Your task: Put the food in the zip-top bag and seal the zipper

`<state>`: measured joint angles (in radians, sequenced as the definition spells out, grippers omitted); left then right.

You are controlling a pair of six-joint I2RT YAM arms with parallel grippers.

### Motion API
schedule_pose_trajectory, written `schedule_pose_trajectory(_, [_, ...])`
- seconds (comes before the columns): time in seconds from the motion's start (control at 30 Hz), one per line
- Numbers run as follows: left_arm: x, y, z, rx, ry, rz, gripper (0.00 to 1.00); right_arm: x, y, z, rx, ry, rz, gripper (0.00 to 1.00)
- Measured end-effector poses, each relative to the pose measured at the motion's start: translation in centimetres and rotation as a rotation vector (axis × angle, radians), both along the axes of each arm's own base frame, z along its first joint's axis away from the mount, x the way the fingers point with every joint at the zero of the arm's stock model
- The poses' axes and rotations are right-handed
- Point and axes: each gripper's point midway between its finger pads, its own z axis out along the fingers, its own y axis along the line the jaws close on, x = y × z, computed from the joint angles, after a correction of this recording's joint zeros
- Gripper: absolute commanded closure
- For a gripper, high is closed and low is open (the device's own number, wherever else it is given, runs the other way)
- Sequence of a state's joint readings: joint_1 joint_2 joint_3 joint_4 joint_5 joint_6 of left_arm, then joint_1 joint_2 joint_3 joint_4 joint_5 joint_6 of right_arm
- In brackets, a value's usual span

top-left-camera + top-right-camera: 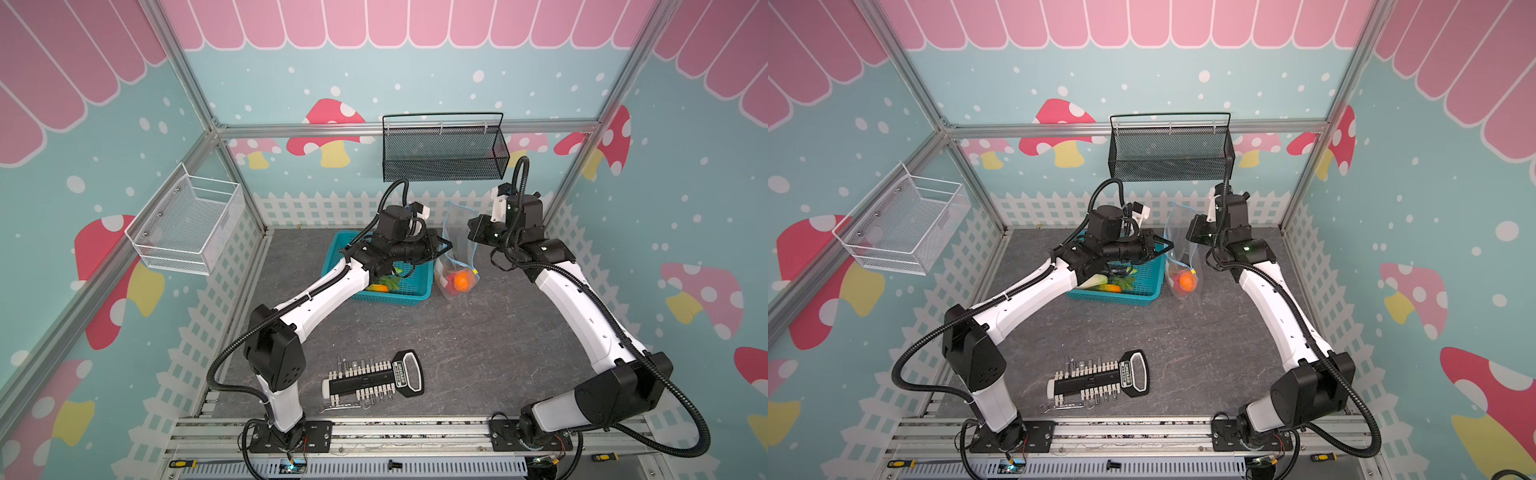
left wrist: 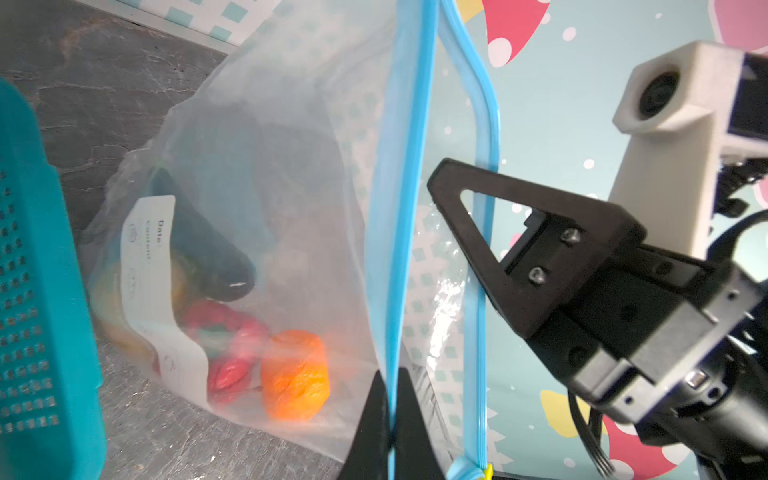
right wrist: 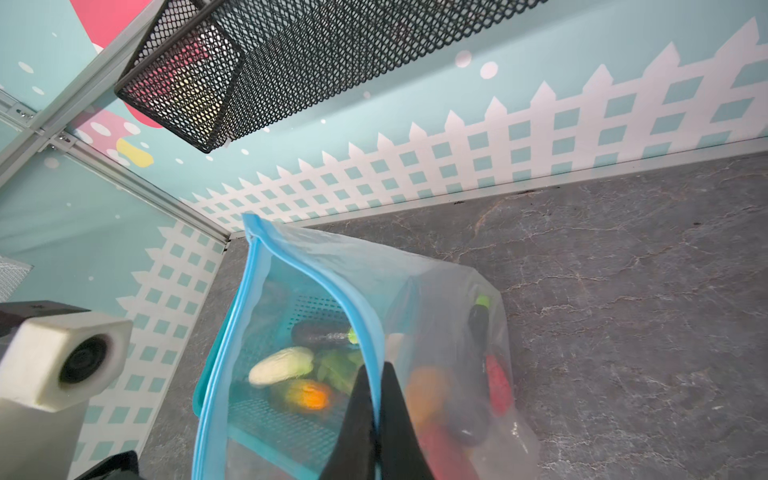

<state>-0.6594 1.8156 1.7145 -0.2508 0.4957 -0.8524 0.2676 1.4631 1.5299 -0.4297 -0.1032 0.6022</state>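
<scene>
We see the left gripper (image 2: 390, 432) and right gripper (image 3: 376, 432) each pinched tight on the zipper (image 2: 409, 166), on opposite lips. The bag (image 1: 457, 224) stands open beside the basket (image 1: 390, 296). Some food (image 1: 461, 281) is inside the bag, more in the basket.

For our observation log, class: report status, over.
Left gripper, right gripper shut on zipper, opposite lips. Zip-top bag open, toy orange inside. Cabbage unpacked in teal basket.
</scene>
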Motion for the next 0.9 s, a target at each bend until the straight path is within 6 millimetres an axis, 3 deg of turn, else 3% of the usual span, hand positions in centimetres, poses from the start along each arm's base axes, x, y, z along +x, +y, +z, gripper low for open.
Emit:
schedule_pose_trajectory(0.23, [-0.7, -1.6, 0.4, -0.02, 0.009, -0.034, 0.93, -1.2, -1.8, 1.5, -0.019, -0.024, -0.039, 0.97])
schedule_pose_trajectory(0.53, [-1.1, -4.3, -2.2, -0.029, 0.067, -0.073, 0.86, -3.1, -3.7, 2.8, -0.044, -0.055, -0.086, 0.97])
schedule_pose_trajectory(0.7, [-1.0, -4.4, -3.2, -0.037, 0.075, -0.069, 0.82, -3.4, -3.5, 0.2, -0.047, -0.01, -0.074, 0.98])
schedule_pose_trajectory(0.8, [-0.8, -3.9, -5.6, -0.015, 0.109, -0.057, 0.8, -3.4, -3.2, -2.2, -0.045, 0.043, -0.057, 0.98])
schedule_pose_trajectory(0.9, [-0.6, -3.0, -8.1, 0.016, 0.148, -0.037, 0.74, -3.3, -2.6, -3.3, -0.03, 0.069, -0.034, 0.98])
